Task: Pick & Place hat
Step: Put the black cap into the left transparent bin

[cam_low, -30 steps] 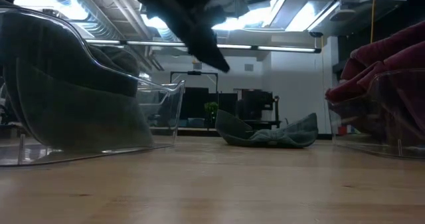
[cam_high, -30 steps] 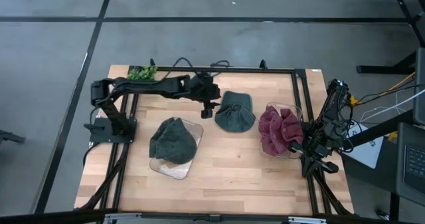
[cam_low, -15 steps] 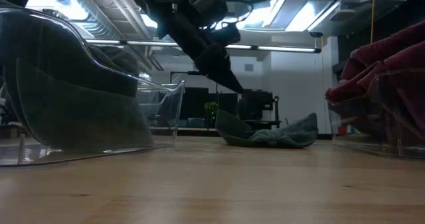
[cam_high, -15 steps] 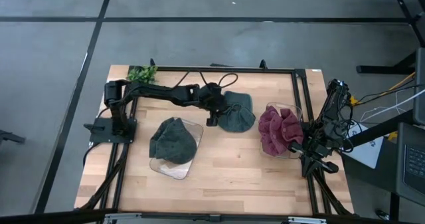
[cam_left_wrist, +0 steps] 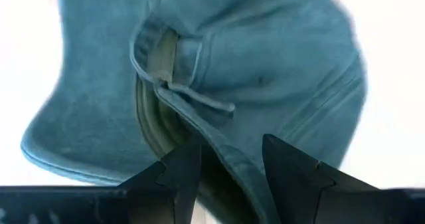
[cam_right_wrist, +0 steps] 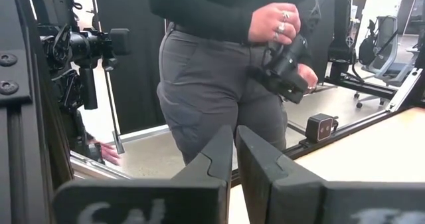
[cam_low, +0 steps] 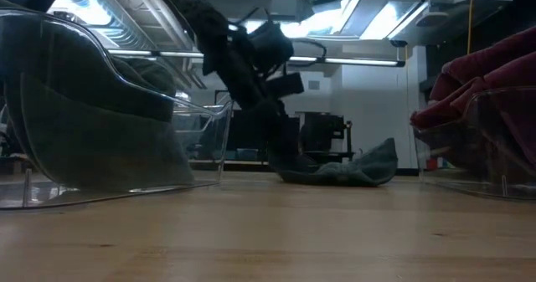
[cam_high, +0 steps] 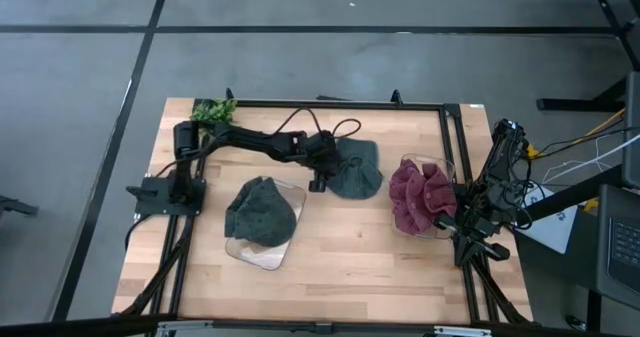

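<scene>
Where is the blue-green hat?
In the high view the hat lies flat on the table's far middle, between the two clear bins, with the left pincer at its edge.

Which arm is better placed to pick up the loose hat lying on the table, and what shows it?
Left. Its tool is open, down at the edge of the grey-green hat, the brim between its fingers. The right tool is shut, parked at the table's right edge, facing away.
</scene>
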Robot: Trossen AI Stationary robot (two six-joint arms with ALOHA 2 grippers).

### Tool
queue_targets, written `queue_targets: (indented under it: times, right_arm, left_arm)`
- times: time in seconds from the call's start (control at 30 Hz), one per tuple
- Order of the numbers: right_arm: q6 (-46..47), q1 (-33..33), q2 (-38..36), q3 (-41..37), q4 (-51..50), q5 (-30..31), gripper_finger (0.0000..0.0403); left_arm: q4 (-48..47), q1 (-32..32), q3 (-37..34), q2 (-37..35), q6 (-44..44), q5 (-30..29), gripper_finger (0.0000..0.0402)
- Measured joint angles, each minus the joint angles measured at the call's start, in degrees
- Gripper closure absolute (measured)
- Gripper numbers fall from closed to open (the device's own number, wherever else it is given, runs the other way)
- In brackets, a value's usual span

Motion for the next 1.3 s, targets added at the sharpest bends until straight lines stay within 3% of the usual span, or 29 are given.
queue_targets:
  times: [0.43,0.73,0.9,1.3]
  right_arm:
    - [0.0,0.0,0.0,0.0,0.0,0.0,0.0379]
    - [0.0,0.0,0.0,0.0,0.0,0.0,0.0379]
    - [0.0,0.0,0.0,0.0,0.0,0.0,0.0379]
    - [0.0,0.0,0.0,0.0,0.0,0.0,0.0379]
  left_arm:
    - [-0.3,2.8,-0.6,2.6,-0.1,-0.6,0.0247]
    - [-0.5,3.2,-2.9,2.4,-0.6,-0.6,0.0336]
    - [-2.8,4.6,-3.0,2.2,-5.2,-4.8,0.0388]
    - [-10.3,7.8,-3.3,-0.6,-13.5,-6.5,0.0392]
